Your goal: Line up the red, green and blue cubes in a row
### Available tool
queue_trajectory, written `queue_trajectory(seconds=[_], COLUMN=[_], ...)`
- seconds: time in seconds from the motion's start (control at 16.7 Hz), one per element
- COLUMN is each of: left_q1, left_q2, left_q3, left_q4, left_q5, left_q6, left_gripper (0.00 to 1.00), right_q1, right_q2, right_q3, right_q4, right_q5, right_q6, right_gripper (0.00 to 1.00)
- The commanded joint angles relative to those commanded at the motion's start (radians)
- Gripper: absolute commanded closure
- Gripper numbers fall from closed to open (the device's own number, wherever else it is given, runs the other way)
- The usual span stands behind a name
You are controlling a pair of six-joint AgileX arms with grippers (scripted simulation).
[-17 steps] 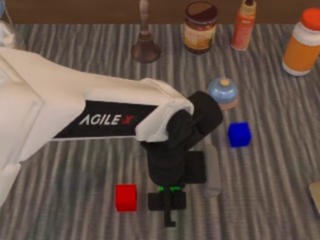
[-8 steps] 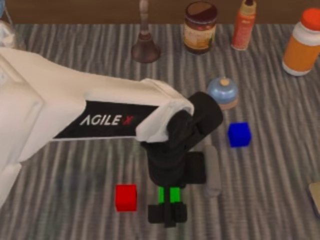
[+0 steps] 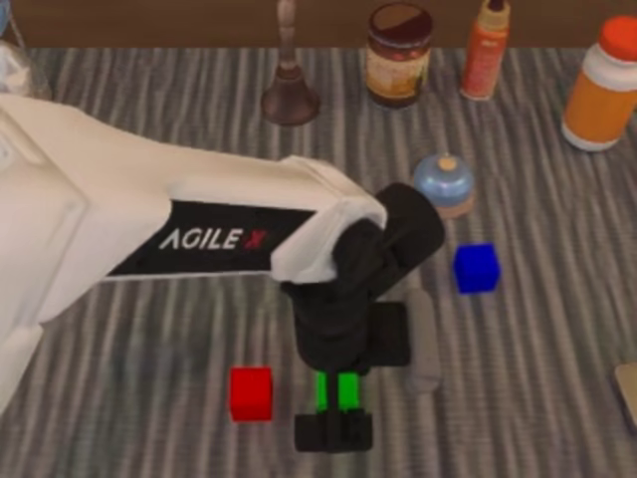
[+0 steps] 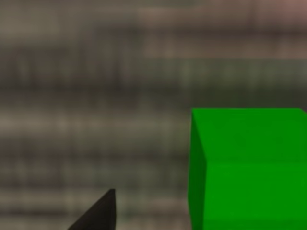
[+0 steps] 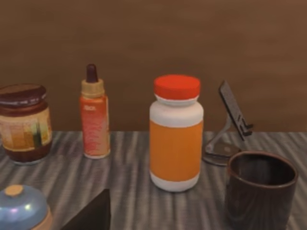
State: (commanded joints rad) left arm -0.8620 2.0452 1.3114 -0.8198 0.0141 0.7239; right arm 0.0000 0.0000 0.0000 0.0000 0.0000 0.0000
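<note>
Between the spread fingers of the left gripper (image 3: pixel 333 430) sits the green cube (image 3: pixel 336 389), unclamped, red cube (image 3: pixel 251 393) just beside; small, rigid, probably light, best pinched across opposite flat faces.

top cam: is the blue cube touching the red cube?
No: the blue cube sits apart at the right, the red cube lies left of the left gripper.
</note>
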Motion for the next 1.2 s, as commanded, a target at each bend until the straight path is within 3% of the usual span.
queue_trajectory(seconds=[0.54,0.9,1.2], left_q1=[0.021,0.032,0.157], left_q2=[-0.100,-0.122,-0.354], left_q3=[0.147,0.120,-0.079], left_q4=[-0.248,-0.229,-0.100], left_q5=[-0.001,-0.002,-0.011], left_q6=[-0.001,-0.012,-0.097], left_gripper=[0.00,0.00,0.00], right_q1=[0.000,0.009,0.067], right_q2=[0.000,0.030,0.291], right_q3=[0.000,0.030,0.276], right_q4=[0.000,-0.021,-0.176], right_q5=[0.000,-0.001,-0.001], right_q6=[0.000,0.006,0.051], right_gripper=[0.00,0.00,0.00])
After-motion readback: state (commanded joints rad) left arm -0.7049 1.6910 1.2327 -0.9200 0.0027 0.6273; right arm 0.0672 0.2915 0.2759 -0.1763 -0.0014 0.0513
